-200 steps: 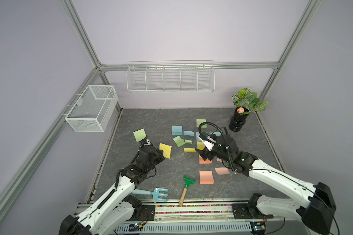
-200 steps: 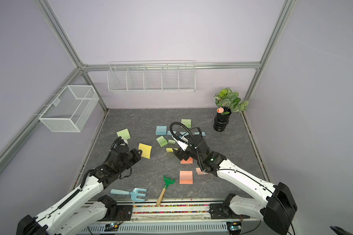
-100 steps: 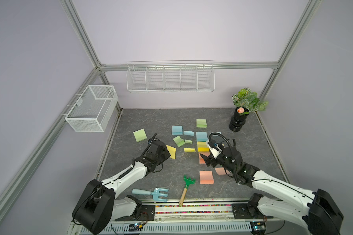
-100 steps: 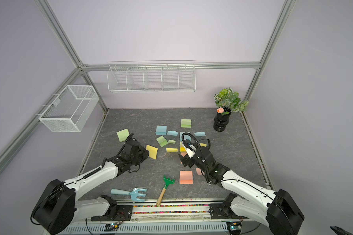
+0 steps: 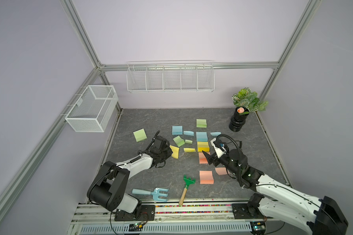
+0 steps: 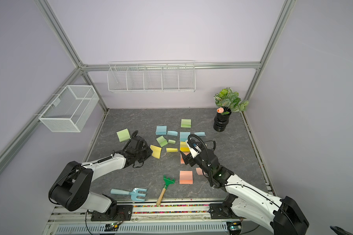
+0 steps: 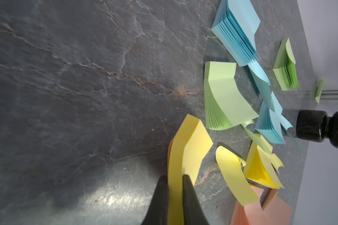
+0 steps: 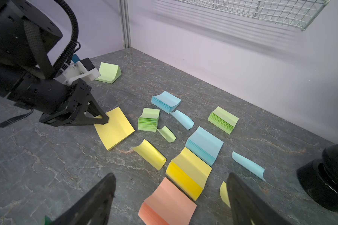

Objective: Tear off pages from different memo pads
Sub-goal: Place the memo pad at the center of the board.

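Left gripper (image 7: 175, 179) pinched shut on yellow memo pad (image 5: 175, 153) edge, left of centre in a top view. Right gripper (image 8: 171, 175) spread wide, hovering over salmon memo pad (image 8: 168, 204), centre; right arm nearer it.

R gripper (image 8: 171, 175) jaws spread wide, holding nothing, w/ a salmon memo pad (image 8: 170, 204) lying on the table (image 8: 47, 155) under the gap. Thick yellow pad (image 8: 189, 175) touches its far edge, blue pad (image 8: 205, 146) right behind that. L gripper (image 8: 103, 120) is pinched on the corner of a flatter yellow pad (image 8: 115, 130) further left, curled yellow page (image 8: 149, 153) btwn the two yellow pads.
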